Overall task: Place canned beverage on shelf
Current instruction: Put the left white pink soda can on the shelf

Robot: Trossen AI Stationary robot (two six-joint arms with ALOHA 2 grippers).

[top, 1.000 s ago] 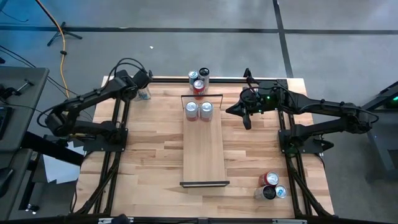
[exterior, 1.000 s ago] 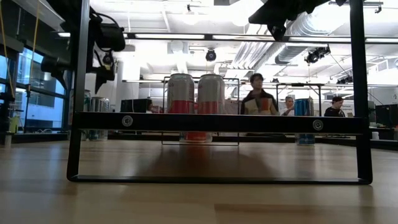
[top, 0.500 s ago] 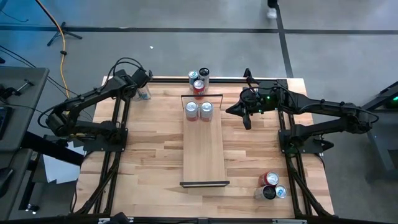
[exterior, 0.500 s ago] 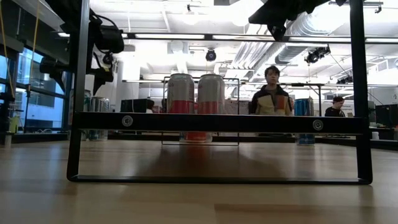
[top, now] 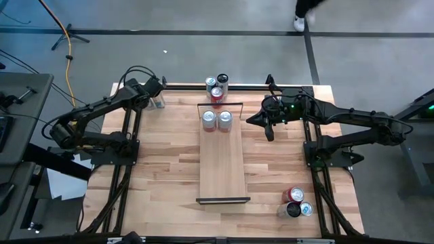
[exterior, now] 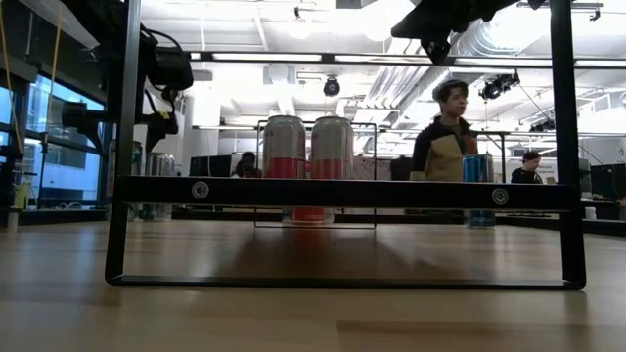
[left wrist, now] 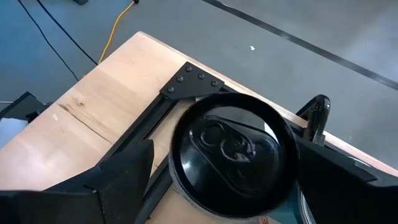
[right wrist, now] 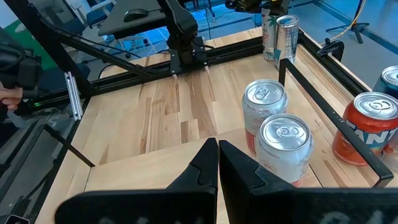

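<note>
The left gripper [top: 156,99] is hovering at the table's far left corner with its fingers spread wide, a black-topped can [left wrist: 231,154] sitting right between them (not visibly gripped yet). The shelf [top: 222,159] is lying in the middle of the table, already carrying two silver cans [top: 216,120] at its far end. The right gripper [top: 269,129] is waiting beside those, fingers pressed together. My worry: if the fingers are closing off-centre, the can could be tipping or sliding off the table edge, and a hasty drop could be knocking the standing pair over.
</note>
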